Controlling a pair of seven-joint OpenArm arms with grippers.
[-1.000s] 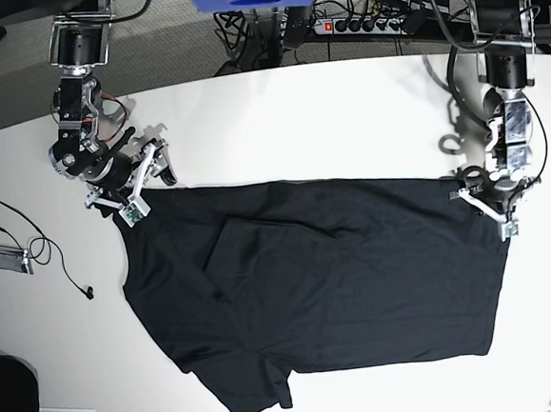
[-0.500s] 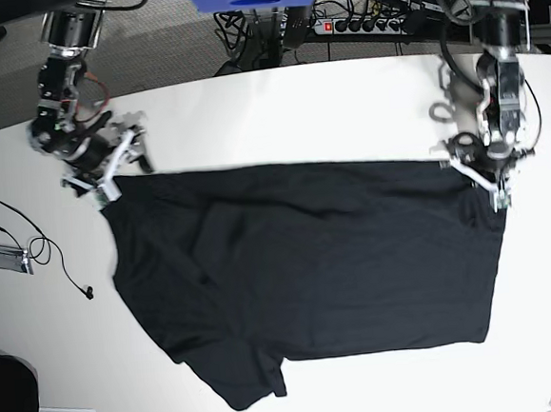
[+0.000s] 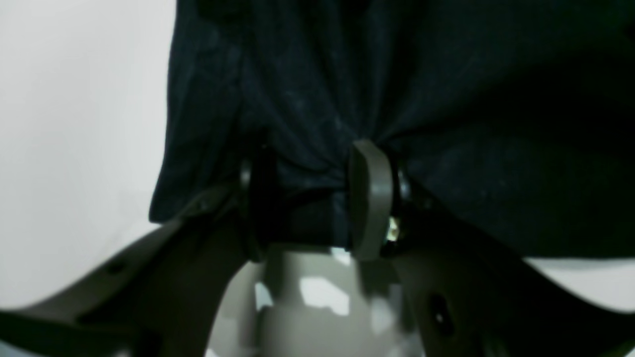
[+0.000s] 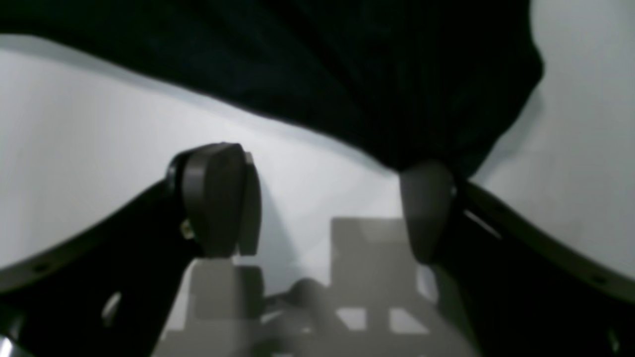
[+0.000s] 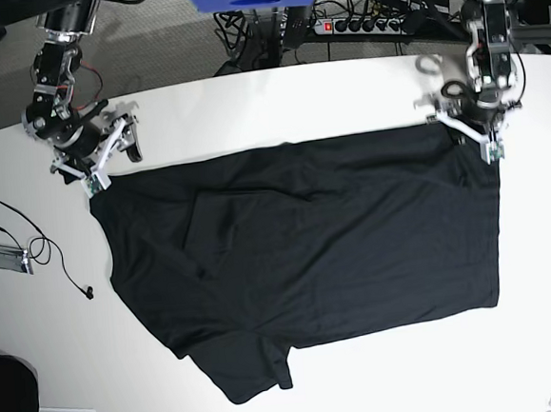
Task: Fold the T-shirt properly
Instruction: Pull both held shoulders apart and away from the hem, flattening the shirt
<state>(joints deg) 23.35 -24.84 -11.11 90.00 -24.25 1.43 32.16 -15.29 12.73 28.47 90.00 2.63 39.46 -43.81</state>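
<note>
The black T-shirt (image 5: 308, 251) lies spread on the white table (image 5: 277, 106), its far edge stretched between my two grippers. At the far right corner my left gripper (image 5: 478, 142) is part open at the cloth. The left wrist view shows the T-shirt (image 3: 397, 99) bunched between the fingers (image 3: 369, 198) of the left gripper (image 3: 312, 168). My right gripper (image 5: 101, 167) is at the far left corner. In the right wrist view the right gripper (image 4: 320, 158) has its jaws wide apart over bare table. The T-shirt (image 4: 322, 64) hem drapes over one fingertip (image 4: 426, 198).
A thin black cable (image 5: 50, 257) and a small grey device (image 5: 3, 256) lie on the table's left side. A dark object (image 5: 4, 394) sits at the near left corner. A power strip (image 5: 361, 25) and cables lie on the floor behind the table.
Both grippers have moved toward the table's far edge, the right one also outward. The shirt's far edge and the whole shirt have shifted that way with them.
</note>
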